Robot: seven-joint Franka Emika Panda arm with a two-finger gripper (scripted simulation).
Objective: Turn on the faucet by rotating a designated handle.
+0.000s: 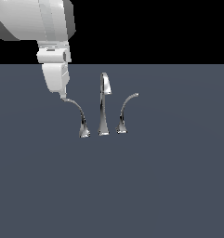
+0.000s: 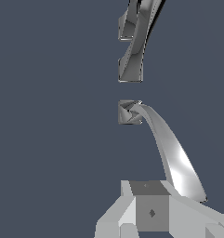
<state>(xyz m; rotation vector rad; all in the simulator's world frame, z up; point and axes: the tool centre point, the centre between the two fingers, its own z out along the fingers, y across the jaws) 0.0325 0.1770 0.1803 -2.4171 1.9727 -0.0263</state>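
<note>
One flat grey desk (image 1: 169,186) fills most of what you see, and everything else stands on or above it. Your next largest item is the white arm (image 1: 39,21), coming in from the upper part of the exterior view's left and hanging its claw (image 1: 62,96) down over the work. You then have the faucet (image 1: 103,104), a three-piece chrome set in a row: the tall tapering spout (image 1: 104,93) with its hooked tip stands in the middle, a shorter, more upright lever (image 1: 125,114) is on the exterior view's right, and the handle (image 1: 78,114) is on the exterior view's left. That handle arches long and flat from its small flared base out toward the arm, and its free tip sits right at the claw's lower end. In the wrist view you see the handle (image 2: 174,158) sweeping down beside the claw body (image 2: 150,211), close to or touching it. Whether the claw is spread or pressed together, you cannot tell; the fingertips are not clearly shown in either view.
</note>
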